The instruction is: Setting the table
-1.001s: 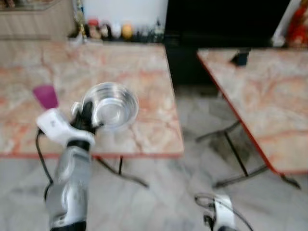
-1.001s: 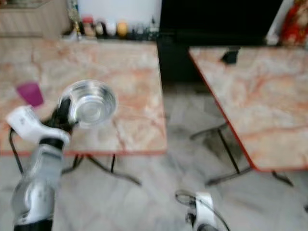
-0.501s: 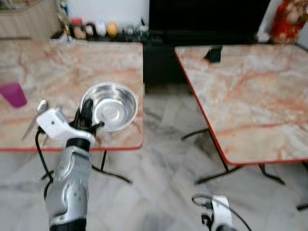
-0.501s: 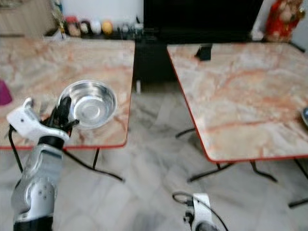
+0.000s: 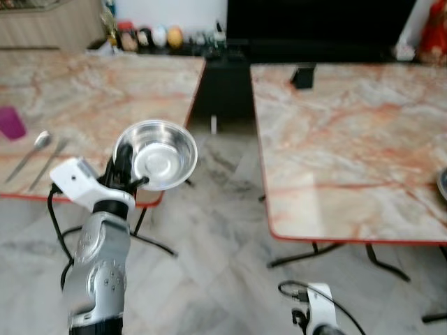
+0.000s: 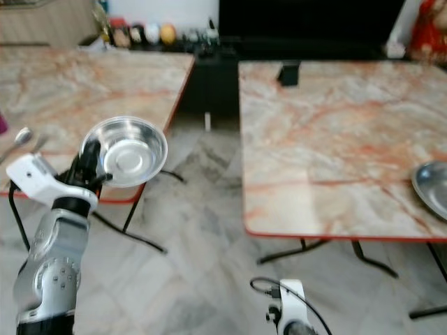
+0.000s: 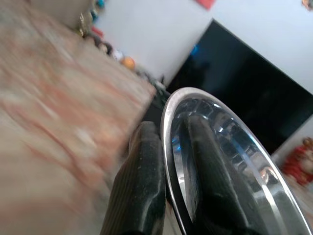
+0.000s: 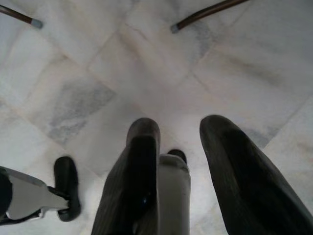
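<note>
My left gripper is shut on the rim of a shiny steel bowl, held tilted in the air above the left table's near right corner. In the left wrist view one finger lies outside the bowl's rim and the other inside. The right marble table stands across a gap of floor. A steel plate lies at its far right edge. My right gripper hangs low over the floor with its fingers apart and nothing between them.
A purple cup and a spoon and a fork lie on the left table. A small black object stands at the right table's back. Small round figurines line a dark cabinet behind. Folding table legs cross the marble floor.
The whole view has swung to the right, so the right table has come towards the middle and its plate shows. The bowl stays in my left gripper.
</note>
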